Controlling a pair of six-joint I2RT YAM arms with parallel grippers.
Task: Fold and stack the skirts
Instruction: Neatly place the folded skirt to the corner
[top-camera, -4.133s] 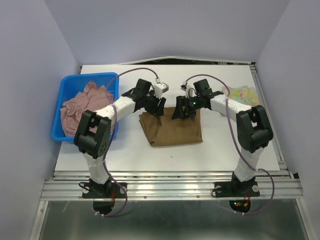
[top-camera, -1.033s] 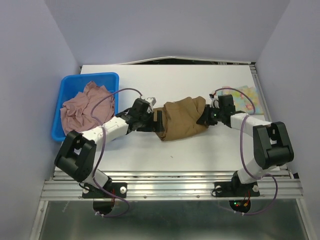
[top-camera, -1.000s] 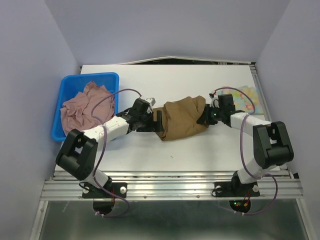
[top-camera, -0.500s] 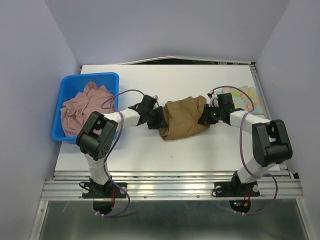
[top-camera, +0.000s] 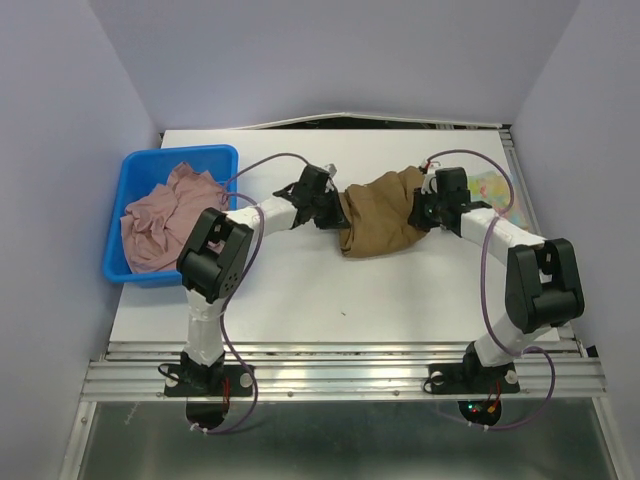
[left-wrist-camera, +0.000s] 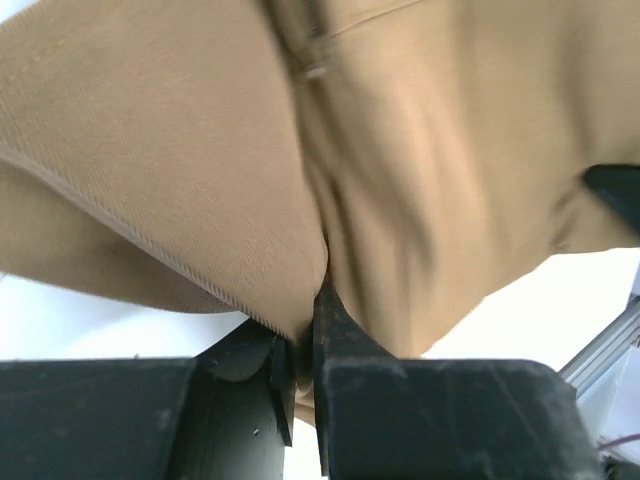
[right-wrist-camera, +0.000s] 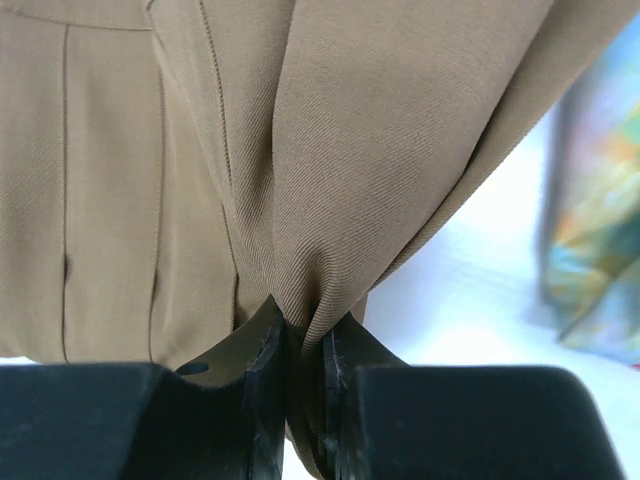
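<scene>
At the left, the dusty pink skirt (top-camera: 165, 215) is lying crumpled in the blue bin (top-camera: 130, 165). The left end effector (top-camera: 330, 205), which was standing apart a second ago, is now pinching the left edge of the brown pleated skirt (top-camera: 380, 212). The skirt is sitting bunched between both arms, farther and more to the right on the worktop (top-camera: 330, 290) than before. The right end effector (top-camera: 422, 212) is clamping its right edge. The floral skirt (top-camera: 495, 190) is lying just beyond. With both edges held, the arms seem ready to spread or carry the brown skirt.

no readable text, labels, brands or numbers anywhere in view.
</scene>
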